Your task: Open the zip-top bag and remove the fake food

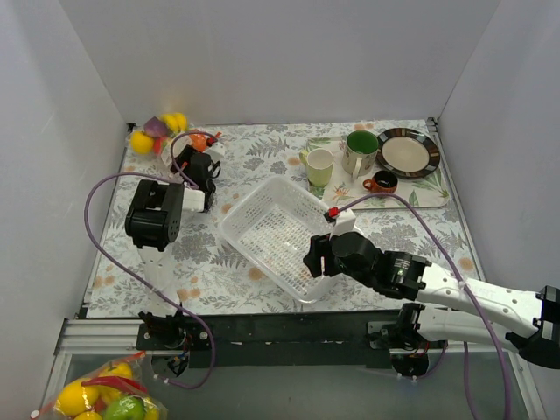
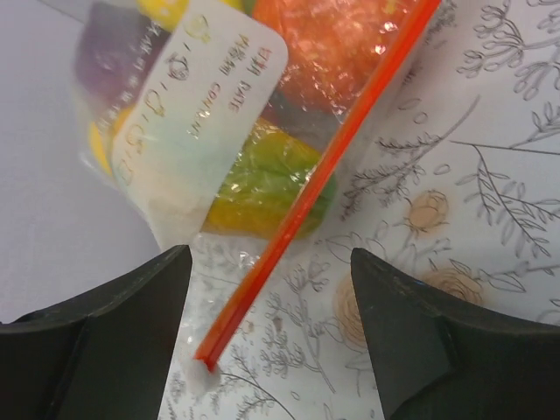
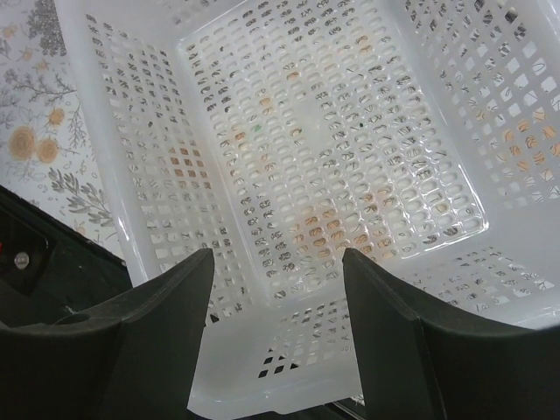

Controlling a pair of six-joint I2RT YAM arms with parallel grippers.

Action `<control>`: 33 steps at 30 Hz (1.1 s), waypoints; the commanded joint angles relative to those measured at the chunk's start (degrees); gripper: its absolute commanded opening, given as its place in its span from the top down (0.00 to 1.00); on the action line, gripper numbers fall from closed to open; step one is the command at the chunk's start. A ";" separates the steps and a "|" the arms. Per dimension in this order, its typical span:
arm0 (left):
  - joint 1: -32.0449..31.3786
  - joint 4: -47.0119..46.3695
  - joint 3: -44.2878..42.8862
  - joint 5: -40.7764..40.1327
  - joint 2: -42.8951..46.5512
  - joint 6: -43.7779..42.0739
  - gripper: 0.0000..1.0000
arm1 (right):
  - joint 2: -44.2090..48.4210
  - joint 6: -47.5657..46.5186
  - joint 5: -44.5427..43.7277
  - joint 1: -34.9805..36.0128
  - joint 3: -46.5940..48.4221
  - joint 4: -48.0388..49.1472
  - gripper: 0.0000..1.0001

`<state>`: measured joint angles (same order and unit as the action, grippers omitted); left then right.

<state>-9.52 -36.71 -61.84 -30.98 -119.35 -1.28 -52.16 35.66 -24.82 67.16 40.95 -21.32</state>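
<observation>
two claws show, and both are spread wide with nothing in them. the left claw (image 2: 269, 261) hangs just in front of the zip-top bag (image 2: 219, 114). the bag lies at the far left corner of the table (image 1: 262, 140), close to the wall.

in the left wrist view the red zip strip (image 2: 324, 175) is the bag's long line. it slants from the top right down to the bottom left. its low end lies on the table between the two fingers and touches neither one. the full part of the bag sits up and to the left of the strip.

the fake food (image 2: 337, 44) is inside the bag. an orange piece is at the top, a green and yellow piece lies right by the strip, and a purple piece is at the top left. a white label (image 2: 197, 105) covers the middle of the bag, and its writing is hard to read. the top of the bag is cut off by the picture edge. i cannot tell if the strip is zipped. in the top view the bag is small and the pieces blur together.

the right claw (image 3: 278, 262) hangs over the near end of the white basket (image 3: 105, 131) in the middle of the table. a second bag (image 1: 101, 398) of yellow and green fruit lies off the table at the near left, partly cut off.
</observation>
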 commanded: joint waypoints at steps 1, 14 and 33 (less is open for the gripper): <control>-2.34 -22.14 1.20 -6.81 -0.61 -13.39 0.29 | 1.71 0.29 -2.17 0.17 -1.75 0.58 0.31; -3.31 -21.31 -1.34 -7.42 -5.98 -19.29 0.77 | 4.34 -0.24 -3.57 0.17 -1.23 -1.26 0.32; -3.31 -25.62 -1.69 -9.01 -8.53 -25.09 0.71 | 4.44 -2.17 -4.97 0.17 2.03 -2.58 0.30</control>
<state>-12.95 -61.39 -60.82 -39.75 -127.24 -25.30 -48.99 33.87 -28.16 67.16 40.21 -23.90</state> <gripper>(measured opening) 0.361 0.708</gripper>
